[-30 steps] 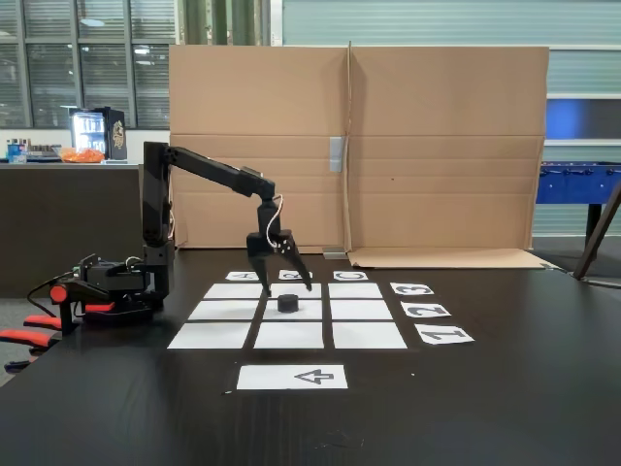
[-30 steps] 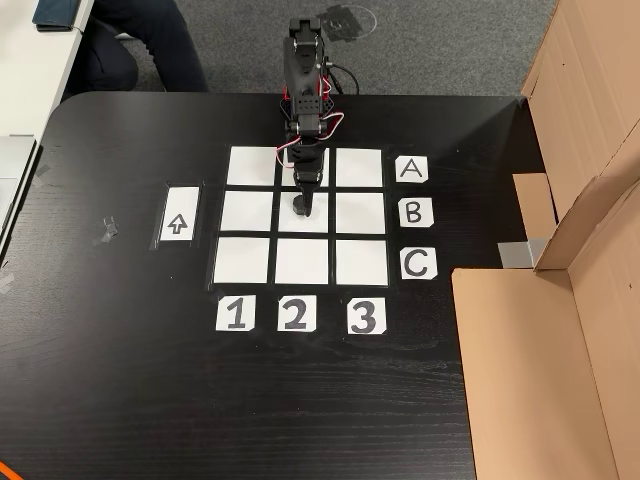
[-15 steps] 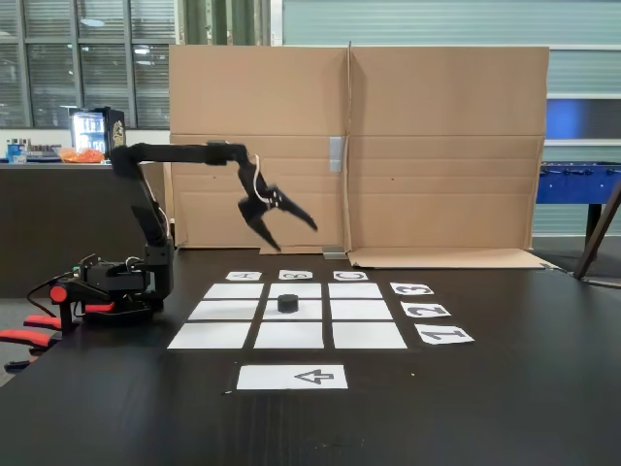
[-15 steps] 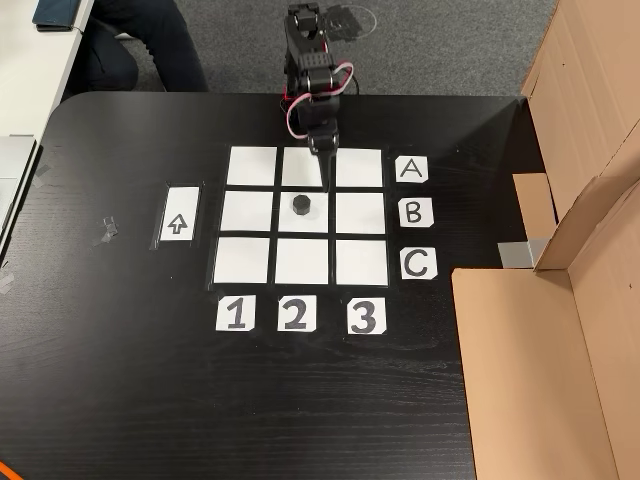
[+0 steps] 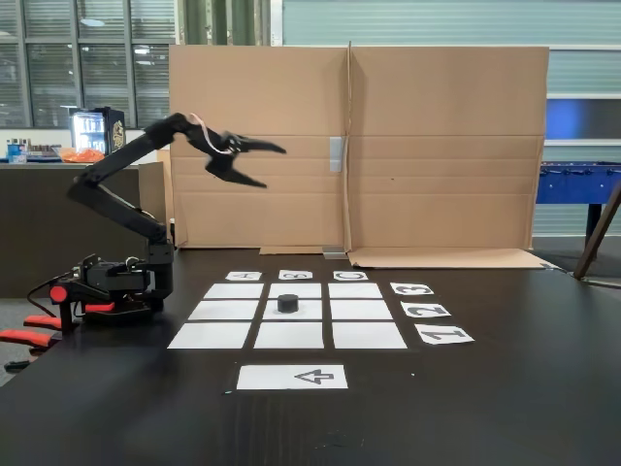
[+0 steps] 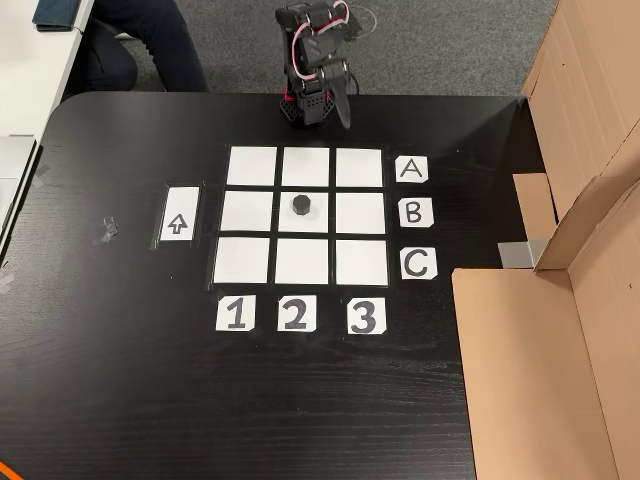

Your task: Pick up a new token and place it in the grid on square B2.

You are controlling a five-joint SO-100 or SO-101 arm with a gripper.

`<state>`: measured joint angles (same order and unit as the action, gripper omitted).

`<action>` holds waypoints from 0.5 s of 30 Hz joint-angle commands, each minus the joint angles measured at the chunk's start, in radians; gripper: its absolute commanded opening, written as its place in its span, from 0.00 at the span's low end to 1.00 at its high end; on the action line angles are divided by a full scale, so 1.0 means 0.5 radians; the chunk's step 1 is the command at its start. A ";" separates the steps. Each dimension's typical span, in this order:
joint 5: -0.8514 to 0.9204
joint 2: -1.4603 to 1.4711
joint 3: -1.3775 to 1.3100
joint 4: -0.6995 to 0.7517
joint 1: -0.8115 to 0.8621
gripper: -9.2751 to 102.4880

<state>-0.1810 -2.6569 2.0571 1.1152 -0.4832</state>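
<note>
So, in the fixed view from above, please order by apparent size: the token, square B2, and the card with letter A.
1. Square B2, largest.
2. Card A, clearly smaller.
3. Token, smallest.

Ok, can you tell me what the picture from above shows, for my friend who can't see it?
A small black token sits on the centre square of a three-by-three grid of white paper on a black table. The robot's gripper is open, beyond the grid's far edge. Cards reading A, B, C and 1, 2, 3 edge the grid.
</note>
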 commanded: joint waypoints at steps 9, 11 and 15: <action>-0.080 -0.969 0.209 0.034 -0.156 0.27; -0.117 -1.089 0.236 0.055 -0.196 0.23; -0.178 -1.270 0.245 0.144 -0.301 0.16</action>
<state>-0.2531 -3.2444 2.1783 1.1720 -0.6044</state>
